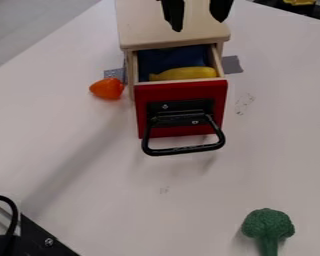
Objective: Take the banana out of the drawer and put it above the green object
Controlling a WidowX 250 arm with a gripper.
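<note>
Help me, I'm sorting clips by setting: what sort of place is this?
Probably a robotics lab: black fingers hang over a wooden box, with a toy-like banana in its open drawer and broccoli on the white table.

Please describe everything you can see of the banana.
The banana is yellow and smooth-looking, perhaps a plastic toy, with a narrower end toward the picture's left. It lies crosswise inside the open drawer, just behind the red front, with dark blue material behind it. Its underside is hidden, so what it rests on can't be told.
</note>
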